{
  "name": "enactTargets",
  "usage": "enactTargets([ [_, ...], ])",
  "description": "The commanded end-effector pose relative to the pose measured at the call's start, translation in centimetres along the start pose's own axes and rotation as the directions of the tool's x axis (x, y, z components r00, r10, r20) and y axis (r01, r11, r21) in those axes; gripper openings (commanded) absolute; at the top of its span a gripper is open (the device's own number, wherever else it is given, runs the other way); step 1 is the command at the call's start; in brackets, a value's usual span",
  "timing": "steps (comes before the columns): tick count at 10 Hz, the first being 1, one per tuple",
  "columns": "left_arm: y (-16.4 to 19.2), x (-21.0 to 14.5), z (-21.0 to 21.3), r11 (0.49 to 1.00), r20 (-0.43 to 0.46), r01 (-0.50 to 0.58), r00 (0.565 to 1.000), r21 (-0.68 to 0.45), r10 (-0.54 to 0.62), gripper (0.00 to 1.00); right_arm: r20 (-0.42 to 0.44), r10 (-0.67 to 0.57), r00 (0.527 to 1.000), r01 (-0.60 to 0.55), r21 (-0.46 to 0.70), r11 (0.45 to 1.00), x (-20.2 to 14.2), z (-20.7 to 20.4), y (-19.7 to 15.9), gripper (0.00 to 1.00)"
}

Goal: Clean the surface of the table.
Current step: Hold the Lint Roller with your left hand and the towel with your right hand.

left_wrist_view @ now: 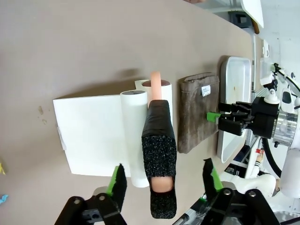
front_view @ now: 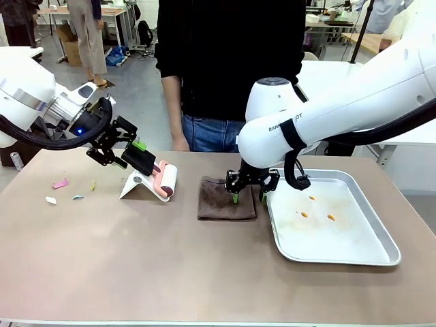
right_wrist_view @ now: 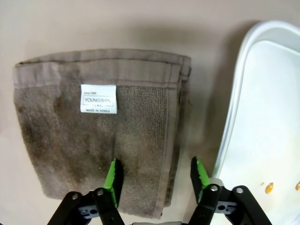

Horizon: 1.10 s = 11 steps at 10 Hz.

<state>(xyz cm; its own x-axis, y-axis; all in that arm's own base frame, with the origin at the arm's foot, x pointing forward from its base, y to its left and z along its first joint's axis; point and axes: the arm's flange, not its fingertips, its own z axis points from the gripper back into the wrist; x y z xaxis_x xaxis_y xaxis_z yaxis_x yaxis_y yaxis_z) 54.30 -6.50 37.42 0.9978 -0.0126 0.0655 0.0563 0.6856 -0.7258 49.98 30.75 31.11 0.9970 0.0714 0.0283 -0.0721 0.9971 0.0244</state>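
Note:
The tan-brown table (front_view: 170,266) carries small paper scraps (front_view: 61,184) at its left. A lint roller (front_view: 167,180) with a black and peach handle (left_wrist_view: 158,154) rests on a white stand (left_wrist_view: 91,136). My left gripper (left_wrist_view: 163,178) is open, its fingers either side of the handle with gaps showing. A folded brown towel (right_wrist_view: 93,136) lies mid-table. My right gripper (right_wrist_view: 156,176) hangs open just over the towel's near right edge, one finger (right_wrist_view: 114,176) above the cloth and the other beside the tray.
A shiny metal tray (front_view: 340,259) with a few orange crumbs (front_view: 304,214) sits right of the towel (front_view: 218,201). A person in a black top (front_view: 231,54) stands at the far edge, one hand (front_view: 179,143) near the table.

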Motion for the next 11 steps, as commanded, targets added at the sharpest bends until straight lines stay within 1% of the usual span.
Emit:
enactTargets([
  [1, -0.21, 0.20, -0.11, 1.000, -0.002, 0.026, 1.000, 0.016, -0.026, 0.00, -0.013, 0.018, 1.000, -0.018, -0.033, 0.999, 0.63, 0.01, 0.50, 0.00],
  [2, -0.21, 0.19, -0.08, 1.000, 0.001, 0.027, 1.000, 0.013, -0.027, 0.37, -0.024, 0.020, 1.000, -0.021, -0.039, 0.999, 0.62, -0.05, 0.47, 0.00],
  [3, -0.20, 0.19, -0.09, 1.000, 0.003, 0.025, 1.000, 0.012, -0.025, 0.00, -0.026, 0.024, 0.999, -0.025, -0.042, 0.999, 0.60, -0.06, 0.47, 0.00],
  [4, -0.22, 0.20, -0.07, 1.000, 0.005, 0.024, 1.000, 0.013, -0.024, 0.00, -0.032, 0.027, 0.999, -0.028, -0.043, 0.999, 0.62, -0.08, 0.47, 0.05],
  [5, -0.26, 0.23, -0.03, 1.000, 0.008, 0.025, 1.000, 0.015, -0.025, 0.00, -0.035, 0.029, 0.999, -0.030, -0.044, 0.999, 0.61, -0.09, 0.47, 0.00],
  [11, -0.41, 0.08, 0.32, 0.999, 0.018, 0.030, 0.999, 0.016, -0.030, 0.00, -0.051, 0.036, 0.998, -0.038, -0.036, 0.999, 0.60, -0.19, 0.52, 0.00],
])
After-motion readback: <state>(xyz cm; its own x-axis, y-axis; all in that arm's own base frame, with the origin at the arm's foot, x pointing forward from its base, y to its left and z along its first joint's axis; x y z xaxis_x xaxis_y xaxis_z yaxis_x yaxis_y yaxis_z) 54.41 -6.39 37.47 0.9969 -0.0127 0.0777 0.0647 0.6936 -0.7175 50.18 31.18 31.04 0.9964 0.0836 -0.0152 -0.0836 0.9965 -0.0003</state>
